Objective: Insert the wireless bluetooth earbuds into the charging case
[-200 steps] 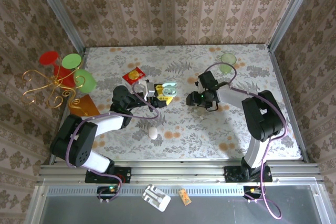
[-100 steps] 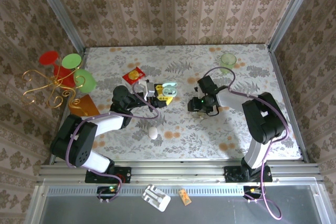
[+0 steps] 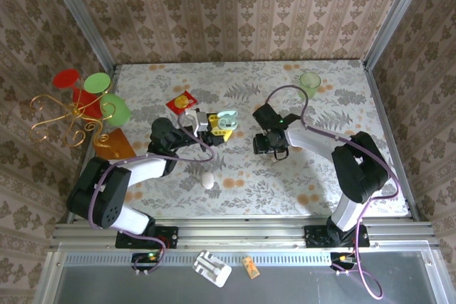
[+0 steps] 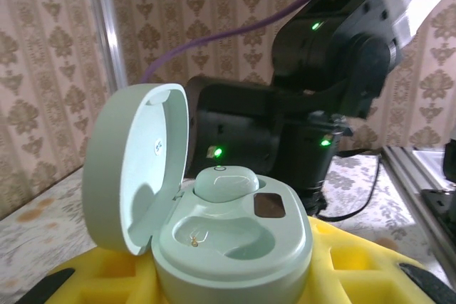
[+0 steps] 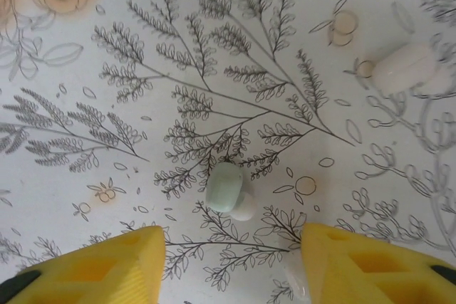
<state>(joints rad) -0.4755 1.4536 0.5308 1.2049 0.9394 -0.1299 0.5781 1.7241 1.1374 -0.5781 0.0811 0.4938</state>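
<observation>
The left tool [image 3: 212,126] is closed on the charging case [image 4: 235,247], its yellow fingers [image 4: 107,279] pressed against the case's lower sides. It holds the case just left of the middle of the table [image 3: 320,176], about where it was a second ago. The case stands open, with its lid [image 4: 135,161] hinged up on the left in the left wrist view. One earbud [image 4: 226,181] sits in the rear well. The front well is bare, with a small gold contact showing at its bottom.

The right arm is what has changed. A second ago its wrist lay further toward the right edge of the table. Since then the wrist has swung toward the left edge, and the tool's head has come a little toward the near edge, closer to the held case. The right tool [image 5: 229,236] now points down at the table near its middle, with its two yellow fingers [image 5: 107,261] spread wide and holding nothing.

The other earbud [image 5: 228,191] lies on the patterned table top just ahead of the gap between those fingers and touches neither of them. A white egg-shaped piece [image 5: 406,67] rests on the table well apart from this earbud, at the upper right of the right wrist view.
</observation>
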